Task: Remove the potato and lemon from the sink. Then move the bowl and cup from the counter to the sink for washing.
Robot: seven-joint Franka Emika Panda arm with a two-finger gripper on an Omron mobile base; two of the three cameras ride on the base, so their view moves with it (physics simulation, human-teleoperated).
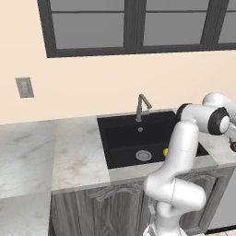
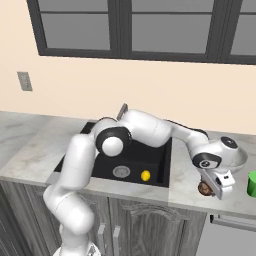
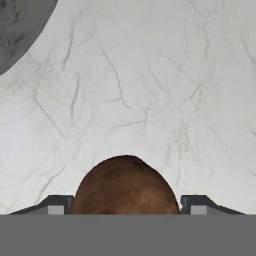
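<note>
The brown potato [image 3: 125, 187] sits between my gripper's [image 3: 126, 205] two fingertips, which press on its sides. It hangs just above the marble counter [image 3: 150, 90] to the right of the black sink [image 2: 155, 152]. From the right base view, the gripper [image 2: 207, 189] and potato [image 2: 203, 188] are near the counter's front edge. The yellow lemon [image 2: 145, 175] lies in the sink by the drain. The grey speckled bowl [image 3: 20, 25] stands on the counter just behind the hand. The green cup [image 2: 252, 184] stands further right.
The grey faucet [image 1: 142, 106] rises behind the basin and the round metal drain [image 1: 143, 155] is in its floor. My arm reaches across the sink's right side. Bare marble counter [image 1: 78, 152] spreads left of the sink.
</note>
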